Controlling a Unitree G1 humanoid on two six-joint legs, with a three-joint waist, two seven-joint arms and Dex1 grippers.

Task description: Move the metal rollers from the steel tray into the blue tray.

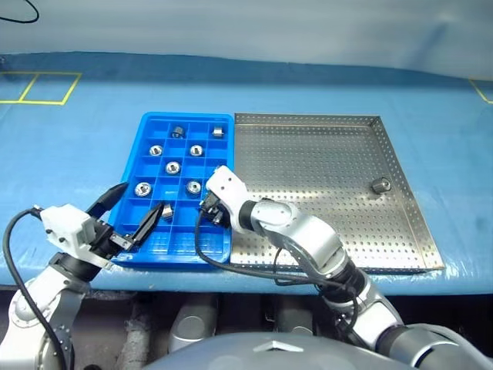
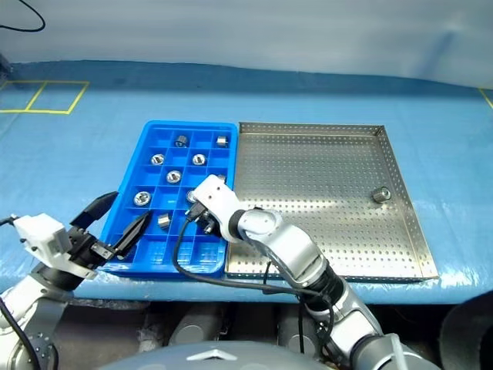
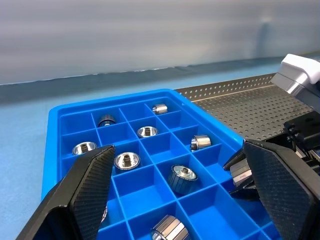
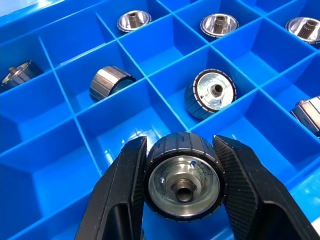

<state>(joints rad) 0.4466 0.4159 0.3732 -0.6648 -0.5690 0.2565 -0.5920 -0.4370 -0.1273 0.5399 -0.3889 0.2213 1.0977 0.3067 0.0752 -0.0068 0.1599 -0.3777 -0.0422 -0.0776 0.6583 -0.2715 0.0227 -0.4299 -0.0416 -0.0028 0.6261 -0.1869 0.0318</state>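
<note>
The blue tray (image 1: 189, 116) lies left of the steel tray (image 1: 308, 169), and the two touch along one side. Several metal rollers (image 1: 173, 166) sit in separate blue cells. One roller (image 1: 380, 185) rests alone near the steel tray's right rim. My right gripper (image 4: 180, 142) is shut on a dark-rimmed roller (image 4: 182, 182) and hovers just above an empty cell near the blue tray's near right corner (image 1: 209, 206). My left gripper (image 1: 139, 202) is open over the blue tray's near left corner, and nothing is between its fingers (image 3: 92, 180).
Both trays sit on a blue table covering (image 1: 69, 154). Yellow tape lines (image 1: 38, 89) mark its far left. The table's front edge runs just below the trays. A black cable (image 1: 231, 266) loops from my right wrist over the blue tray's near edge.
</note>
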